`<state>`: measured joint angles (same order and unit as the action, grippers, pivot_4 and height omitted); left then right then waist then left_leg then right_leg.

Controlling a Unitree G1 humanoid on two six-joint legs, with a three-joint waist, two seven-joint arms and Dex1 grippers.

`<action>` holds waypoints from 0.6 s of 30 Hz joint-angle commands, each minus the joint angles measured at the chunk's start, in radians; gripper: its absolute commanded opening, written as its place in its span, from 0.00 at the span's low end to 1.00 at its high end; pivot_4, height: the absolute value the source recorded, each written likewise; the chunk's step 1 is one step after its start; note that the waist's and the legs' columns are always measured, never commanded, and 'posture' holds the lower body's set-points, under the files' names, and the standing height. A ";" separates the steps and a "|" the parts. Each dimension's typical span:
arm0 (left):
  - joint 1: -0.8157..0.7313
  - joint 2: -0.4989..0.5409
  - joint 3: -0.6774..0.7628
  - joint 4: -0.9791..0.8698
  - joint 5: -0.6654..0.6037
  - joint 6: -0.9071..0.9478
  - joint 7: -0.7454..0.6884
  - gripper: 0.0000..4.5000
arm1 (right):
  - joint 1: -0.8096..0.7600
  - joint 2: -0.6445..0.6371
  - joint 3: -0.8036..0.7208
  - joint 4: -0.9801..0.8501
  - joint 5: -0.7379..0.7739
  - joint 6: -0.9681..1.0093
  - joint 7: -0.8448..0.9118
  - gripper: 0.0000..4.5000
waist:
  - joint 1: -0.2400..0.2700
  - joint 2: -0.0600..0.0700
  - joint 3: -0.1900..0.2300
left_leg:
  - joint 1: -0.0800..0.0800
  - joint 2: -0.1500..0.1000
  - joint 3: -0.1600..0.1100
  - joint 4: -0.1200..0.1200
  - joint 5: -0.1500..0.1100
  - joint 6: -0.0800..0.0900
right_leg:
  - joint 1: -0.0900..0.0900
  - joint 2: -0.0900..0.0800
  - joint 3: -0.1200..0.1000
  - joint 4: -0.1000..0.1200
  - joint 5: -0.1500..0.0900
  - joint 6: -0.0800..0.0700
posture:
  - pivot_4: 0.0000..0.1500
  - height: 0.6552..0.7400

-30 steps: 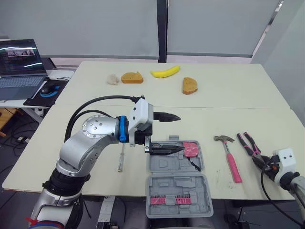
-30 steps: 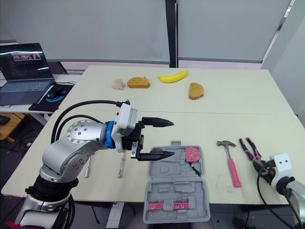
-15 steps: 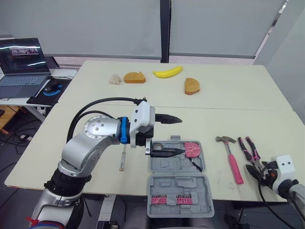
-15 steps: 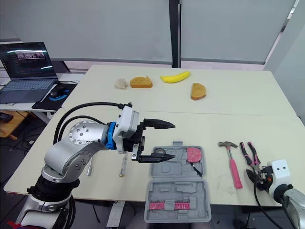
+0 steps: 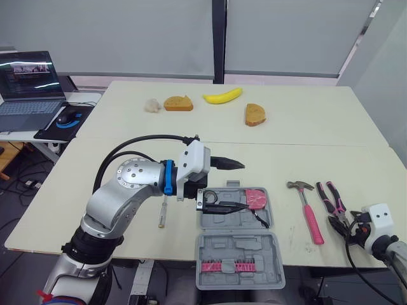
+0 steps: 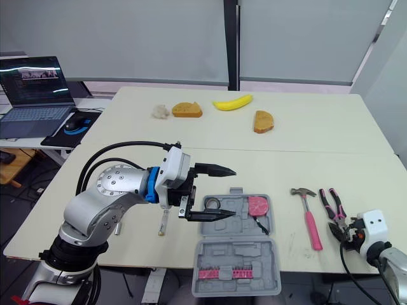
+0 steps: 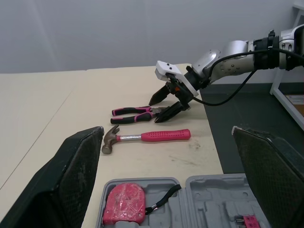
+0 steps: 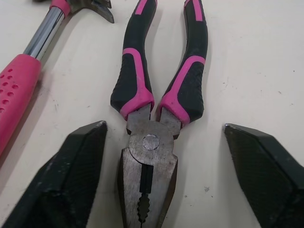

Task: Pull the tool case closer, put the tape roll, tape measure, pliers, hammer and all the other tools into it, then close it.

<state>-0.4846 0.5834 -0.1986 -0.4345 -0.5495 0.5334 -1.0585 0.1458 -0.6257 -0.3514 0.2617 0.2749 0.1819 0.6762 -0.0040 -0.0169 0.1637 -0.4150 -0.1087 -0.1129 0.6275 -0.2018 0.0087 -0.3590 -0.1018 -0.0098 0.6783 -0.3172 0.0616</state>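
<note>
The grey tool case (image 5: 236, 243) lies open near the table's front edge, with a pink tape measure (image 5: 256, 198) in its tray. A small dark ring (image 6: 211, 203) lies in the tray too. My left gripper (image 5: 236, 185) hovers open over the tray's left part, nothing between its fingers. To the right of the case lies the pink-handled hammer (image 5: 306, 207), then the pink-and-black pliers (image 8: 152, 95). My right gripper (image 8: 164, 128) is open, one finger on each side of the pliers' head, low at the table. A screwdriver (image 5: 163, 213) lies left of the case.
Two bread slices (image 5: 176, 103) (image 5: 254, 114), a banana (image 5: 222, 96) and a small pale clump (image 5: 151, 105) lie at the far side of the table. A laptop (image 5: 28, 86) and a mouse (image 5: 65, 118) sit on a side desk at the left.
My left gripper has shifted a little right and lower over the case tray, still open. My right gripper has stayed at the pliers' head.
</note>
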 commanded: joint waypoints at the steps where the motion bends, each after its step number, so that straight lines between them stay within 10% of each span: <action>1: 0.002 0.001 0.004 -0.039 -0.002 -0.013 0.004 1.00 | 0.017 0.005 0.010 0.002 0.002 0.012 0.011 0.63 | 0.000 0.000 0.000 | 0.000 0.000 0.000 0.000 0.000 0.000 | 0.000 0.000 0.000 0.000 0.000 0.000 | 1.00 1.00; 8: 0.001 0.001 0.004 -0.031 0.003 -0.020 0.001 1.00 | 0.050 0.012 0.000 -0.018 0.013 0.018 0.008 0.27 | 0.002 0.000 0.000 | 0.000 0.000 0.000 0.000 0.000 0.000 | 0.000 0.000 0.000 0.000 0.000 0.000 | 1.00 1.00; 18: -0.010 -0.003 0.011 -0.015 -0.002 -0.039 -0.020 1.00 | 0.033 -0.003 -0.007 -0.029 0.013 -0.001 0.005 0.27 | 0.002 0.000 0.000 | 0.000 0.000 0.000 0.000 0.000 0.000 | 0.000 0.000 0.000 0.000 0.000 0.000 | 1.00 1.00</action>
<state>-0.4838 0.5829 -0.1986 -0.4341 -0.5466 0.5235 -1.0649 0.1739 -0.6203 -0.3559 0.2425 0.2896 0.1800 0.6745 -0.0025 -0.0170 0.1637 -0.4150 -0.1088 -0.1132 0.6274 -0.2018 0.0087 -0.3588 -0.1019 -0.0101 0.6781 -0.3175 0.0611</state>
